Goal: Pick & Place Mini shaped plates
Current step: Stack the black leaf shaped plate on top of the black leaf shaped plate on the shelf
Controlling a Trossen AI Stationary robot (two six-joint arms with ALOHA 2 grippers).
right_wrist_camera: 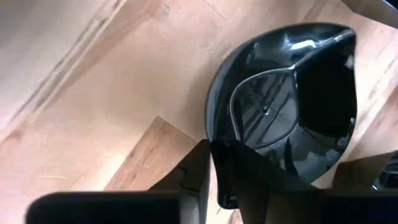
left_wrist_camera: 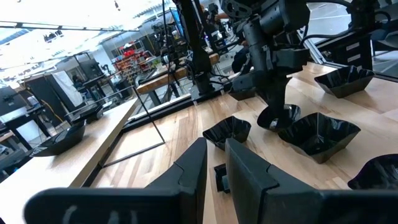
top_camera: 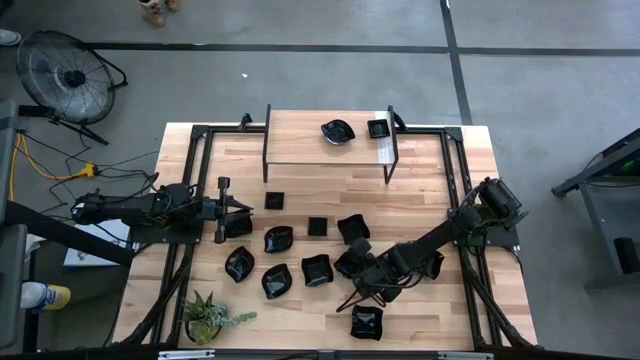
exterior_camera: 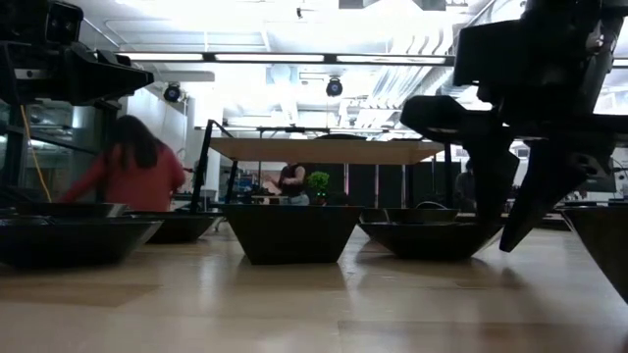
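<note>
Glossy black mini dish fills the right wrist view, its rim between the closing fingers of the right hand at lower centre of the table overhead. Glazed, stiff, light, likely slippery and chippable: pinch the thin rim. Left hand waits mid-left, fingers nearly together, empty.

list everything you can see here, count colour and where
mini plates on shelf: two, glossy black, on the raised wooden shelf at the table's far edge
mini plates on table: about eleven, glossy black, scattered mid-table between the arms
potted plant: one, green, near-left corner of the table
fan: one, black, on the floor beyond the far-left corner
people: two, one red top, one dark top, in the room behind
left gripper: dark, part open, at the left side
right gripper: dark, closing on a leaf-shaped plate, near-centre
</note>
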